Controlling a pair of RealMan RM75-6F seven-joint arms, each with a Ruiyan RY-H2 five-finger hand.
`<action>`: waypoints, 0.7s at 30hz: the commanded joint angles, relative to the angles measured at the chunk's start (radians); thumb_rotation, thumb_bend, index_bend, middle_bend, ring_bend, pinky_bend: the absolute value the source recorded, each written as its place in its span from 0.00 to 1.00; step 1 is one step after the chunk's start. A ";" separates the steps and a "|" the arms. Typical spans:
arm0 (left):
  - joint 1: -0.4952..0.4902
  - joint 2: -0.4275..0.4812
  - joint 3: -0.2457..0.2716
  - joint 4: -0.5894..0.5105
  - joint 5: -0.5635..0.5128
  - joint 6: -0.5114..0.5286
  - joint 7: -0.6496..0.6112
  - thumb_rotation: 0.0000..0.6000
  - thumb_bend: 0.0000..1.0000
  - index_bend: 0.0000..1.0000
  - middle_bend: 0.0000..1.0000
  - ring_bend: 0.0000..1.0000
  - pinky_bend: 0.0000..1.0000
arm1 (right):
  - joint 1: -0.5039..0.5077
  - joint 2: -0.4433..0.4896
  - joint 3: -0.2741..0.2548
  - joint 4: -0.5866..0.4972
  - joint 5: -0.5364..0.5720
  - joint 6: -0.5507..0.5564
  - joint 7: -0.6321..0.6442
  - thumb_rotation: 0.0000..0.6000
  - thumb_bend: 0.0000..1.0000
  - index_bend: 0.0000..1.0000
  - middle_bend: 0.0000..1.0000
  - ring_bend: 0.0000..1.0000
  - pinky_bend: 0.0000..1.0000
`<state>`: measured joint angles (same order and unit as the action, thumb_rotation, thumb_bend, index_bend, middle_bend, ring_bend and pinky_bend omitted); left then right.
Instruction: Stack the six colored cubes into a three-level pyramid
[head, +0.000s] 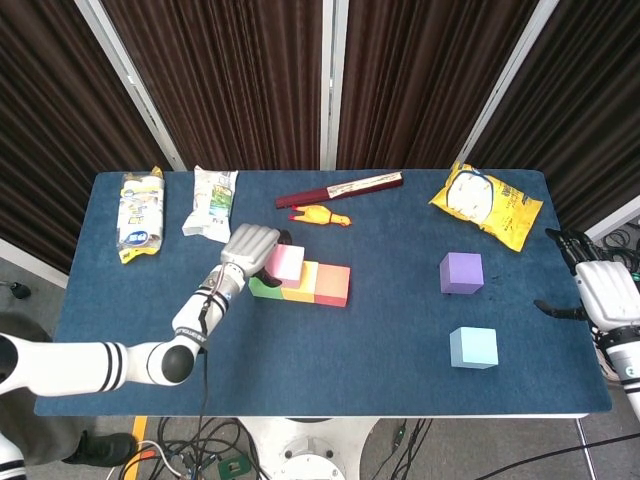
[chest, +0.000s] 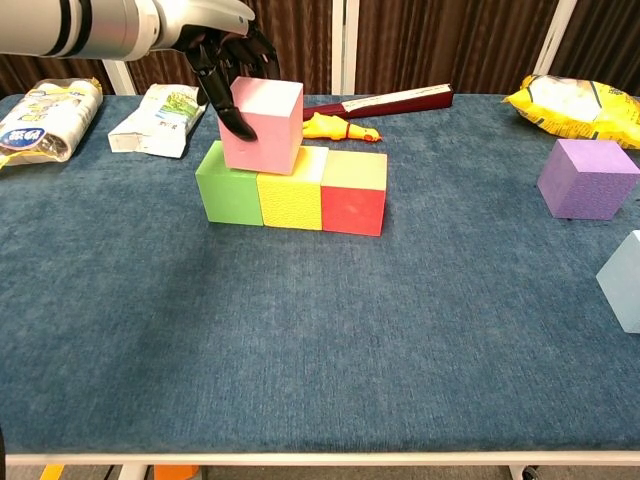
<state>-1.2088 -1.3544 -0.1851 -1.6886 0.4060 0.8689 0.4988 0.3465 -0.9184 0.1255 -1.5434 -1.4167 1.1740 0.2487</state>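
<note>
So the left hand (chest: 222, 45) has its fingers wrapped around the pink cube (chest: 262, 126), which sits over the seam between the green cube (chest: 230, 185) and yellow cube (chest: 292, 191), with the red cube (chest: 353, 195) next in the row. Way off toward the other hand, the purple cube (head: 461, 273) and light blue cube (head: 473, 347) sit apart. The right hand (head: 606, 294) is spread, holding nothing, at the table (head: 380, 340) edge.

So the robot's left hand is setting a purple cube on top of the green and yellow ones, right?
Not quite: the cube in the left hand is pink, not purple. The chest view shows the pink cube over the green cube and yellow cube; the purple cube sits apart.
</note>
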 joint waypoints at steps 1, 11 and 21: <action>-0.002 -0.004 0.002 0.003 -0.003 0.000 0.000 1.00 0.23 0.42 0.42 0.40 0.58 | -0.001 0.000 -0.001 0.002 0.001 -0.001 0.001 1.00 0.07 0.00 0.09 0.05 0.19; -0.007 -0.012 0.008 0.008 -0.010 0.002 0.004 1.00 0.22 0.42 0.42 0.40 0.58 | -0.002 -0.003 -0.001 0.006 0.000 -0.002 0.004 1.00 0.07 0.00 0.09 0.05 0.19; -0.013 -0.021 0.015 0.011 -0.030 0.006 0.012 1.00 0.18 0.36 0.41 0.40 0.58 | -0.001 -0.006 0.000 0.012 0.000 -0.004 0.006 1.00 0.07 0.00 0.09 0.05 0.19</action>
<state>-1.2205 -1.3747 -0.1703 -1.6769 0.3791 0.8738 0.5094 0.3455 -0.9249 0.1259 -1.5312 -1.4164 1.1695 0.2548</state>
